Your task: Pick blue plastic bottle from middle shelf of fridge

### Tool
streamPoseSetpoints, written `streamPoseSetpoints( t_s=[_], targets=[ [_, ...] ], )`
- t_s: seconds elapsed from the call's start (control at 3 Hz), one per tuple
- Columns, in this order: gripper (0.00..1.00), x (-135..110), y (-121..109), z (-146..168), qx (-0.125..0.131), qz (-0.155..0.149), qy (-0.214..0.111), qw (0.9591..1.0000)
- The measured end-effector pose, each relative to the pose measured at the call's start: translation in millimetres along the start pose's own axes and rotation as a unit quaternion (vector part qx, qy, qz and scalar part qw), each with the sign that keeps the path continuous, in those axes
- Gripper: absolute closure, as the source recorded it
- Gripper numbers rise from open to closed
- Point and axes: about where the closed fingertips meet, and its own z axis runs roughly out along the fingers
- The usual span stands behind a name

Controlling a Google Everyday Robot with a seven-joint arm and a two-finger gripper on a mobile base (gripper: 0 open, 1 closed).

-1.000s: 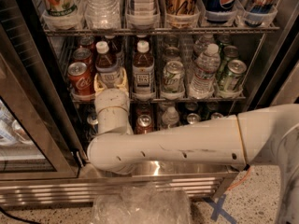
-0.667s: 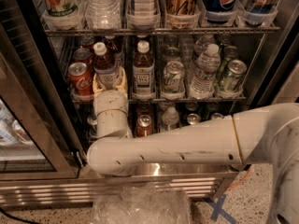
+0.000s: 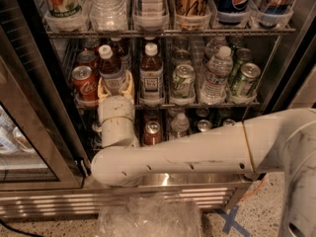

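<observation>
The fridge (image 3: 34, 112) stands open in front of me. The blue plastic bottle (image 3: 111, 69), with a white cap and a pale bluish label, stands at the left of the middle shelf (image 3: 217, 104), leaning slightly. My gripper (image 3: 115, 86) reaches in from below, and its cream fingers (image 3: 129, 84) sit on both sides of the bottle's lower part, closed on it. My white forearm (image 3: 187, 154) crosses the lower shelf and hides much of it.
A like bottle with a whiter, dark-printed label (image 3: 151, 74) stands just right of the gripper. Red cola cans (image 3: 83, 83) stand on the left, green cans (image 3: 182, 82) and a clear water bottle (image 3: 216, 73) on the right. The glass door (image 3: 19, 132) hangs open at left.
The forearm has shifted slightly to the left. The gripper and the blue plastic bottle stay at nearly the same spot on the shelf.
</observation>
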Motion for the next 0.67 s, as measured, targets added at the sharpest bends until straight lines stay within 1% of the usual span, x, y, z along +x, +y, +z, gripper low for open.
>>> streamPoseSetpoints(
  t_s=[0.33,0.67],
  targets=[
    [1.00,-2.4,3.0,-3.5,-0.002,0.005,-0.012,0.9999],
    [1.00,-2.6,3.0,-3.5,-0.002,0.005,-0.012,0.9999]
  ],
)
